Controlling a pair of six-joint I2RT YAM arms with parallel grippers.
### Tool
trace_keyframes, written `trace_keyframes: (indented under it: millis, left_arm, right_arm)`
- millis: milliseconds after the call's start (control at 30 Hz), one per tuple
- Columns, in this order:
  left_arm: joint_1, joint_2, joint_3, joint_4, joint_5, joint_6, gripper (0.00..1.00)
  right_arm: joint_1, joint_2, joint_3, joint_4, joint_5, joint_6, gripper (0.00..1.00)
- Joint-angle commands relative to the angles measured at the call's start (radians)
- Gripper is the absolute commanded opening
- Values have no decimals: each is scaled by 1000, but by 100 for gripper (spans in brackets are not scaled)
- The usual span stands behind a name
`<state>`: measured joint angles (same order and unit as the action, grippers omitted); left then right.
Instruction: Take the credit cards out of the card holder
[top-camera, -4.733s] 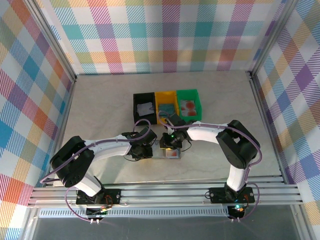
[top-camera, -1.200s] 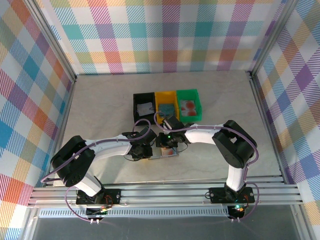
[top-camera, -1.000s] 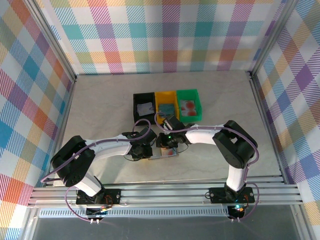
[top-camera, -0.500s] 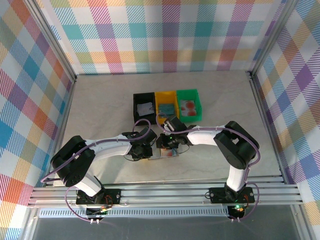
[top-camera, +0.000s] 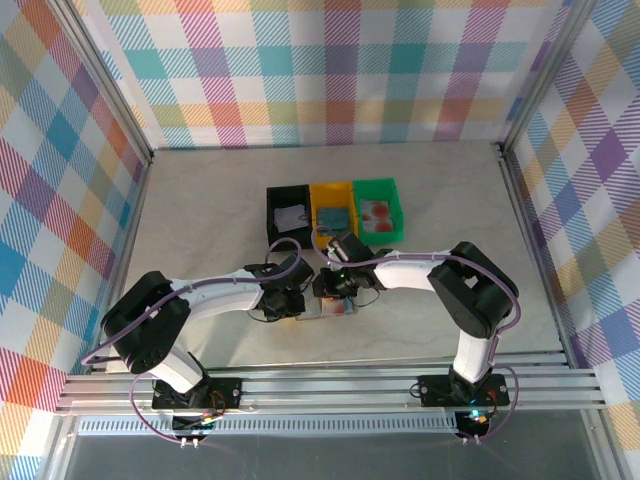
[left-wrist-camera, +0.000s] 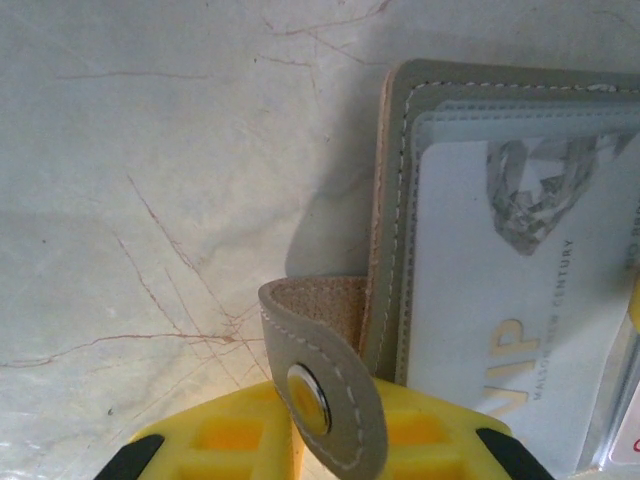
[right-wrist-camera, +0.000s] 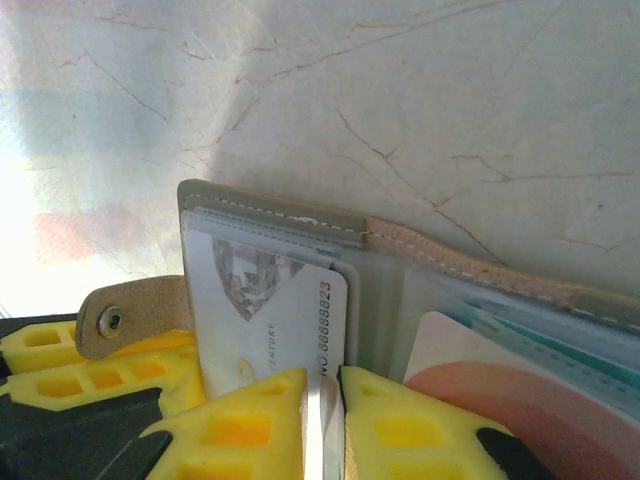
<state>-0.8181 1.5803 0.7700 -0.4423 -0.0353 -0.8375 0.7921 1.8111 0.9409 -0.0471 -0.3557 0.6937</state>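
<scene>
The grey card holder (top-camera: 338, 308) lies open on the table between both arms. My left gripper (left-wrist-camera: 320, 395) is shut on the holder's snap strap (left-wrist-camera: 325, 340), pinching it just left of the left panel (left-wrist-camera: 395, 200). A whitish-grey credit card (right-wrist-camera: 260, 310) printed with numbers sticks partly out of that panel's pocket. My right gripper (right-wrist-camera: 322, 385) is shut on this card's near edge. The right panel holds a reddish-pink card (right-wrist-camera: 490, 390) with a teal card (right-wrist-camera: 560, 335) tucked behind it. In the top view the left gripper (top-camera: 292, 300) and right gripper (top-camera: 335, 288) sit side by side.
A black tray (top-camera: 290, 215), a yellow tray (top-camera: 333, 210) and a green tray (top-camera: 378, 208) stand in a row just beyond the holder, each with something in it. Marbled table (top-camera: 200, 220) stretches to the left and right, and patterned walls close in the sides.
Both grips have held over the last second with hardly any motion. Compared with the oldest frame, the holder and the right gripper sit slightly further left.
</scene>
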Motion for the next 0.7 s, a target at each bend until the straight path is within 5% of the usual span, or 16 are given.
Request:
trace_keyframes:
  millis: [0, 467, 667]
  left_arm:
    - [-33, 199, -107, 148, 113, 1, 16]
    - [-34, 202, -104, 146, 115, 3, 13]
    - [-34, 207, -100, 143, 115, 5, 11]
  right_arm:
    - [44, 29, 15, -76, -95, -28, 16]
    - [44, 70, -12, -23, -174, -16, 18]
    - [44, 57, -17, -23, -172, -14, 11]
